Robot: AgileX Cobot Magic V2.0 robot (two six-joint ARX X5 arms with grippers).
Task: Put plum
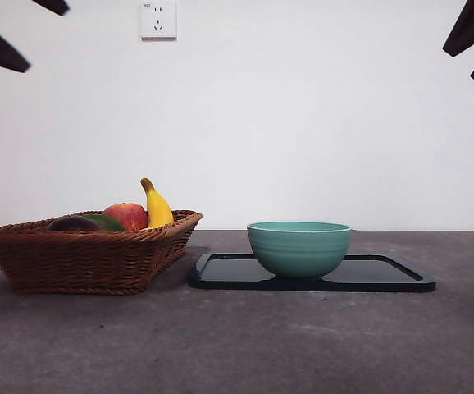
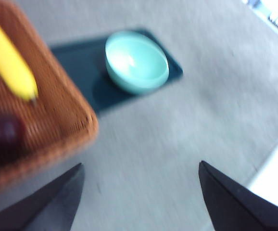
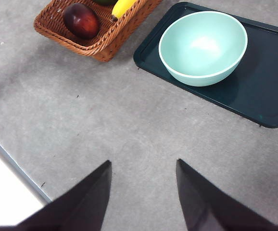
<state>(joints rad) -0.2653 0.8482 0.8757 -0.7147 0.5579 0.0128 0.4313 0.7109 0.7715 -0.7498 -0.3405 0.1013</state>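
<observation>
On the grey table (image 1: 245,345), in front of a plain white wall (image 1: 303,123) with a socket (image 1: 158,20), stands a wicker basket (image 1: 81,258). Inside it lies the plum (image 3: 81,20), next to a red apple (image 1: 127,216) and a banana (image 1: 157,205). Just beside the basket a dark tray (image 1: 385,275) carries a turquoise bowl (image 1: 298,248). Both the left gripper (image 2: 139,192) and the right gripper (image 3: 144,192) hang high over the table, jaws spread apart, holding nothing.
</observation>
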